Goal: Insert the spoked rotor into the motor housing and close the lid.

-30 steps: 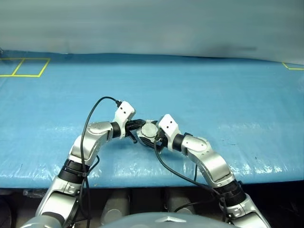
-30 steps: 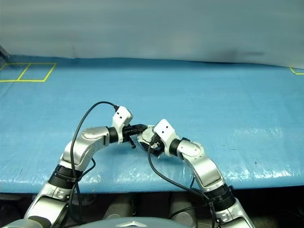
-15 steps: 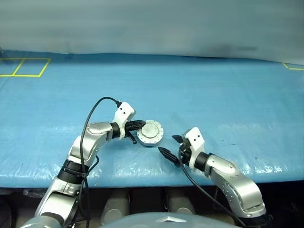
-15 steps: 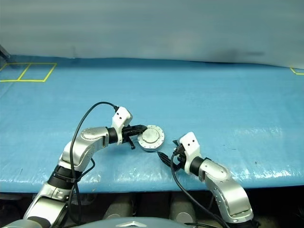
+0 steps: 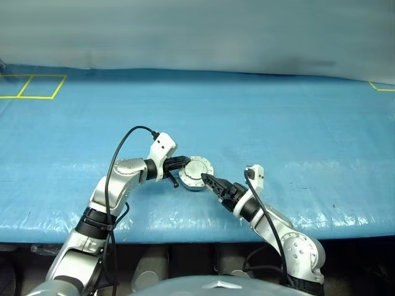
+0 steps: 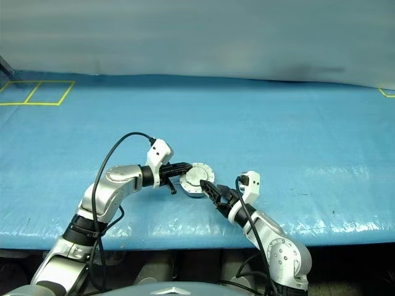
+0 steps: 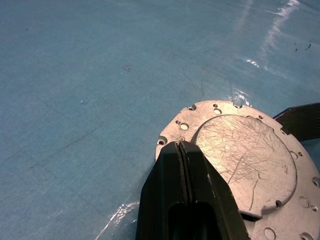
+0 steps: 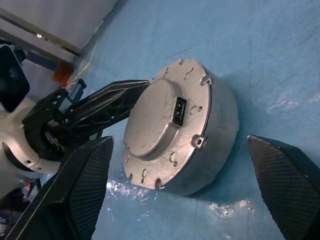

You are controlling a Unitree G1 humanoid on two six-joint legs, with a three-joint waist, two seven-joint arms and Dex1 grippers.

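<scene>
The motor housing [image 5: 196,172] lies flat on the blue table, a round silver-grey puck. The lid [image 7: 243,159] sits closed on top of it, smooth scratched face up. My left gripper [image 5: 179,165] is shut, its tips [image 7: 179,146] resting on the lid's rim at the housing's left side. My right gripper [image 5: 213,183] is open and points at the housing from the front right. In the right wrist view its two fingers [image 8: 85,186] stand either side of the housing [image 8: 175,125], apart from it. The spoked rotor is hidden.
The blue sheet [image 5: 296,123] covers the whole table, whose front edge runs just below my arms. Yellow tape squares [image 5: 31,86] mark the far left corner. A grey wall [image 5: 197,31] stands behind the table.
My right gripper has come off the housing, drawn back toward the table's front edge and rolled over. It now points at the housing from the front right. The left gripper has not moved.
</scene>
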